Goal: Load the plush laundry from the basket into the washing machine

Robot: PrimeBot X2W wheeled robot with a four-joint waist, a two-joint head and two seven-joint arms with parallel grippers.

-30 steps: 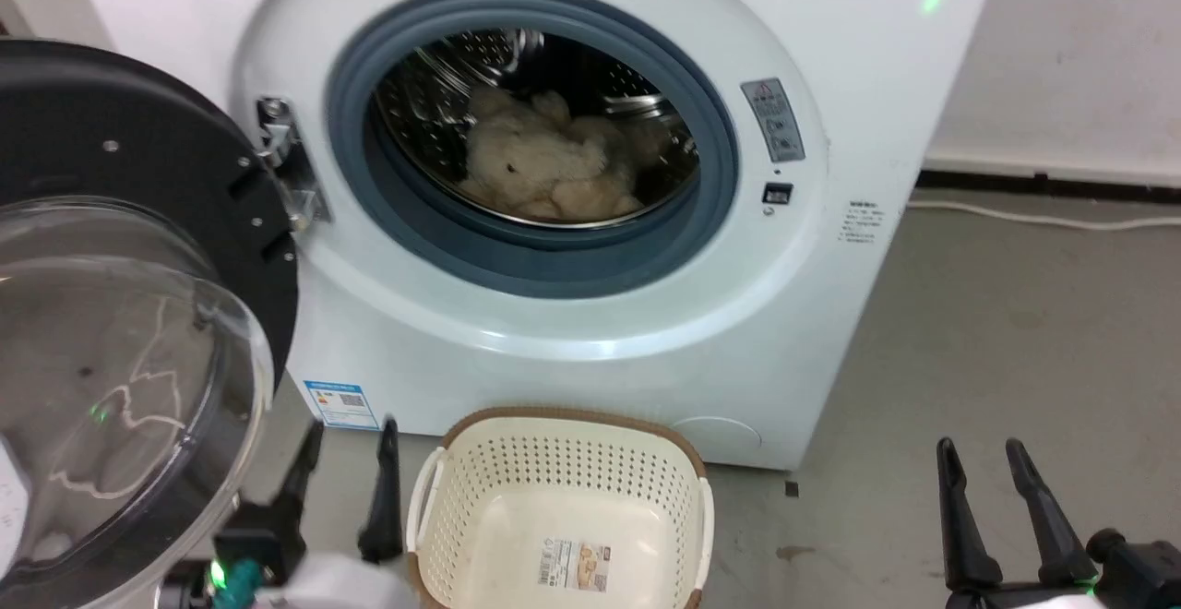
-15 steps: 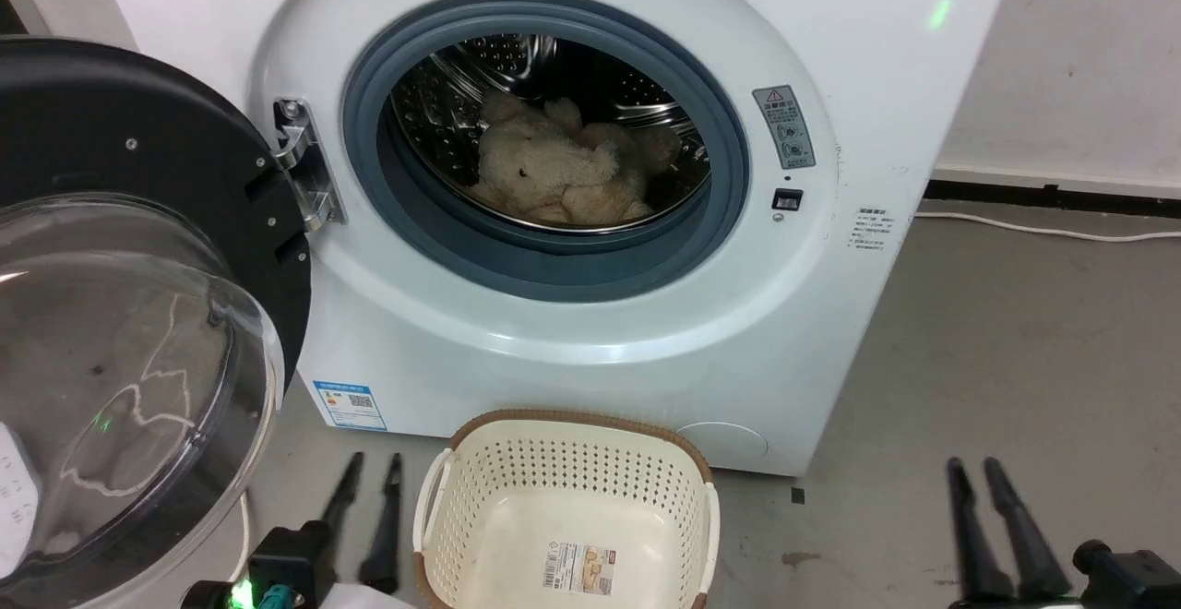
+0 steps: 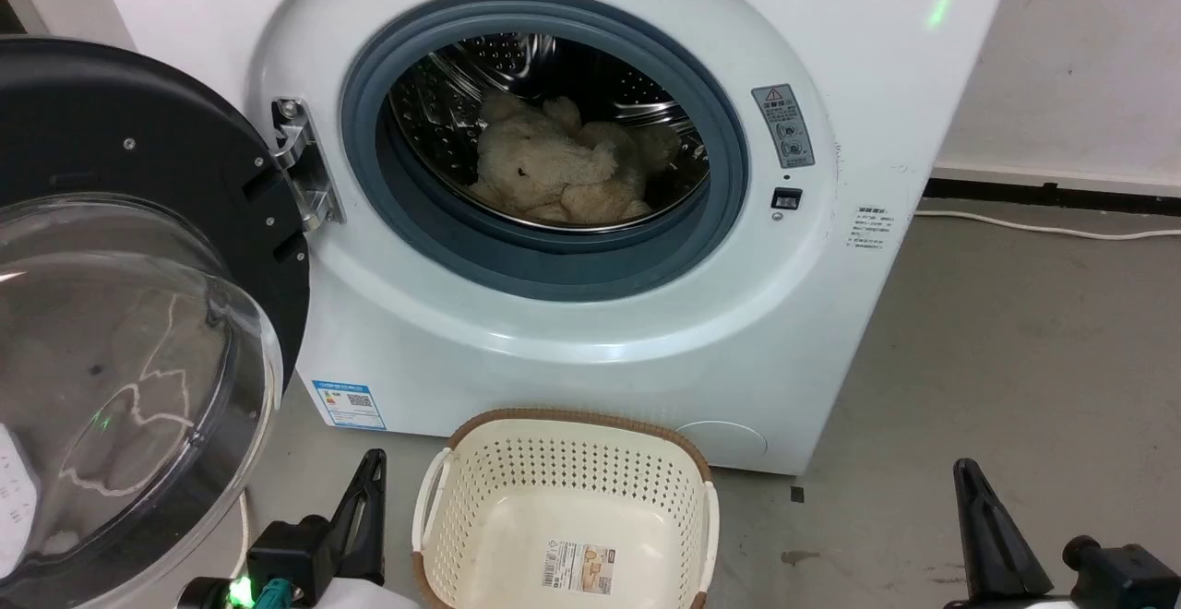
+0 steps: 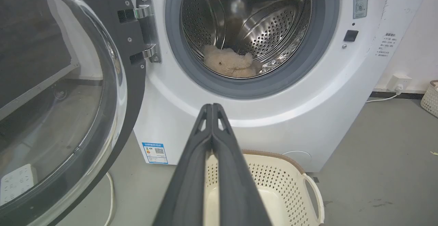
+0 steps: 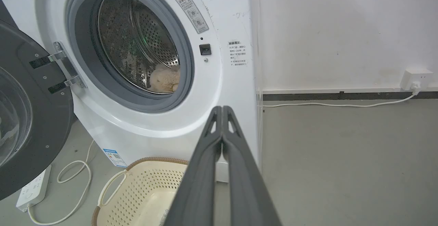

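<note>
At the far left the door point(image 3: 138, 314) of the washing machine point(image 3: 572, 351) hangs swung wide on its hinge point(image 3: 300, 161), so the round opening stands free for loading. Just right of the door's lower edge, on the near side, the left gripper point(image 3: 373, 463) sits low above the floor point(image 3: 1015, 332). Its two fingers are pressed together with the tips touching, and it holds nothing; I judge it parked clear of the work.

Beside it on the right, the basket point(image 3: 572, 417) stands on the floor close before the machine's front, probably so the lift to the opening is short. No toy is in it, and the label point(image 3: 577, 565) in its base shows plainly.

Higher and farther back, the plush laundry point(image 3: 554, 171) lies slumped on the bottom of the steel drum point(image 3: 434, 111), behind the grey seal point(image 3: 554, 263). It is well apart from both grippers.

At the near right, the right gripper point(image 3: 966, 475) likewise has its fingers closed flat together and is empty. The loading looks done; the door is not yet shut.
</note>
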